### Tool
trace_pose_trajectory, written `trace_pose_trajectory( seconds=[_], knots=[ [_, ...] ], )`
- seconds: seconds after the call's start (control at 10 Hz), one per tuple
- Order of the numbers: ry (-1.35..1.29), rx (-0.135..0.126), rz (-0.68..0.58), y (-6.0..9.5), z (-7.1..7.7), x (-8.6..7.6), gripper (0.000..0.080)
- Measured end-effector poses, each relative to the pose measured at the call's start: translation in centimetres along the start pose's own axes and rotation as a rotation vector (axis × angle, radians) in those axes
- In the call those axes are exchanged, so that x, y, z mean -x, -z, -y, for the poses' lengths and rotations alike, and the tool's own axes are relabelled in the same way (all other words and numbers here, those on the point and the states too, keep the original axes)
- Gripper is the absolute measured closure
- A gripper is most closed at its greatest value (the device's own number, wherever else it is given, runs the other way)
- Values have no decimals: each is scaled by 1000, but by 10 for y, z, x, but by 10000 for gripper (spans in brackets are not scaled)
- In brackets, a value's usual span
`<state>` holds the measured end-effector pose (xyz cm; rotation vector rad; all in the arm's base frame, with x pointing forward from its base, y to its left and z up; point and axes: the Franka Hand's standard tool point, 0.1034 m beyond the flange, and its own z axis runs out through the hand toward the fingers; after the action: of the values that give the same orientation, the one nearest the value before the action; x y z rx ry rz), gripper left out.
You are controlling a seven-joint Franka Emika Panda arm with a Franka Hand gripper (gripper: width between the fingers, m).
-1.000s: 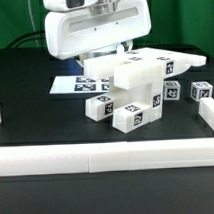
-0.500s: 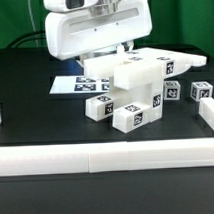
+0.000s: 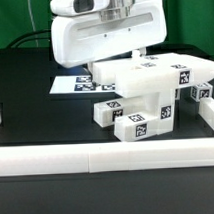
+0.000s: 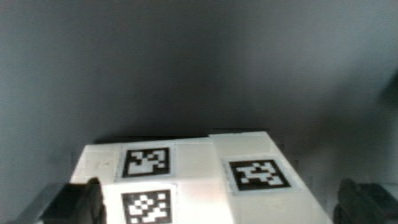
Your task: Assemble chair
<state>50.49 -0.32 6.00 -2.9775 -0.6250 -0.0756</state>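
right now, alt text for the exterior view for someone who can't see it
A cluster of chunky white chair pieces with black-and-white tags fills the middle of a black table, the white robot arm close above and behind it. A marker board lies behind on the exterior view's left; a low white rail runs across the front.

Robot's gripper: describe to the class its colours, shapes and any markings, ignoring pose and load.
The gripper has a wide, glossy white casing with rounded corners in the exterior view, topped by a grey-and-black fitting. In the wrist view its two fingers look dark and blurred. No markings show on it.
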Motion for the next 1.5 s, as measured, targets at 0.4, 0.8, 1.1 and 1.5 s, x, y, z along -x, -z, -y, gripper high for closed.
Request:
trace_pose_trajectory(
  seconds=[0.4,0.8,1.1,1.5],
  knots=[
    [2,8,-12,3,-11,-2,150],
    [-64,15,4,1,12,-16,150],
    [-92,31,0,-6,14,-43,150],
    [-117,30,5,-10,11,-47,150]
  ],
)
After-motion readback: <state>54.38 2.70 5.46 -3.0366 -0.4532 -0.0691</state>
